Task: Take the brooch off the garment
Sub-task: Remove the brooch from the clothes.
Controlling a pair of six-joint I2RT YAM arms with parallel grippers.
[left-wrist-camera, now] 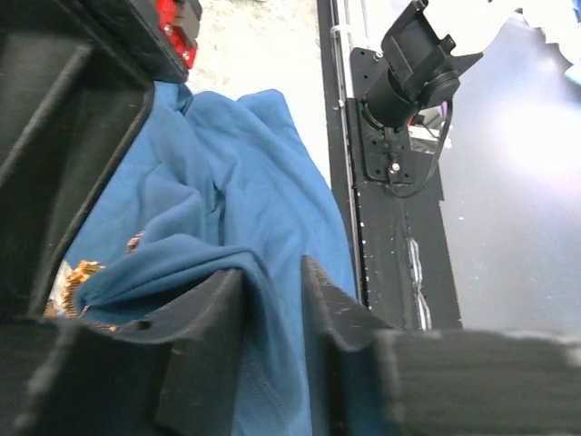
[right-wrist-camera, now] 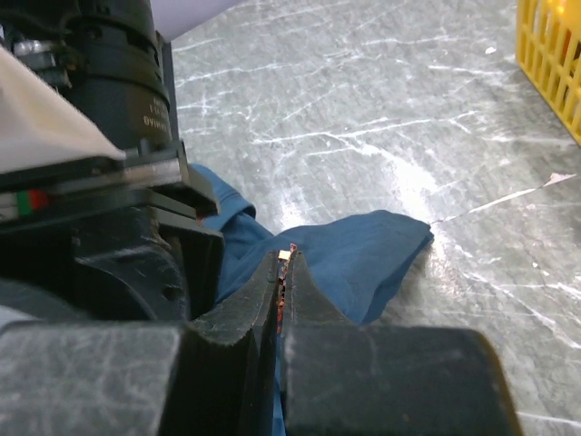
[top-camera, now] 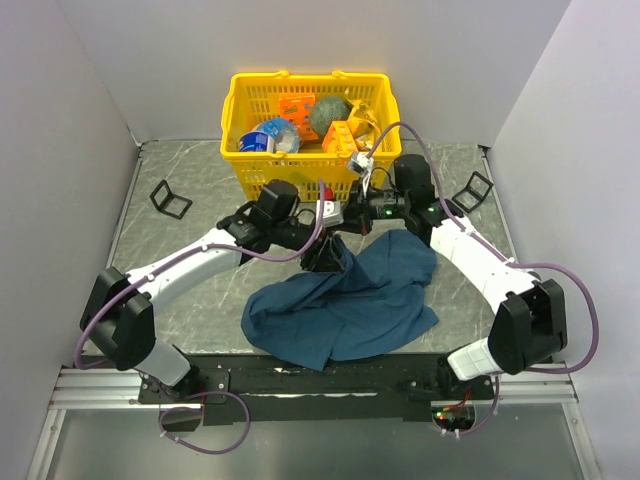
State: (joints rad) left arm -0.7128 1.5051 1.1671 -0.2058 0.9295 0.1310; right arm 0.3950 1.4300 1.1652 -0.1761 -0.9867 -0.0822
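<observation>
Right tool (right-wrist-camera: 284,263), nearest its wrist camera: fingers pressed together, with a thin orange-red sliver, the brooch (right-wrist-camera: 282,285), clamped in the seam at their tips. Its long axis runs along the fingers, pointing away from the camera toward the garment (right-wrist-camera: 363,259); a pale end shows at the far tip. I see only this edge, and the rest is hidden between the fingers. From the left wrist I make out a blurred orange patch at the cloth's left edge and cannot tell whether it is the same piece. Left tool (left-wrist-camera: 270,272): fingers a little apart, with a raised fold of garment filling the gap and touching both. From above, both tools meet over the garment's far edge, on the counter (top-camera: 180,270) just before a basket (top-camera: 236,110); the brooch is too small to find there.
</observation>
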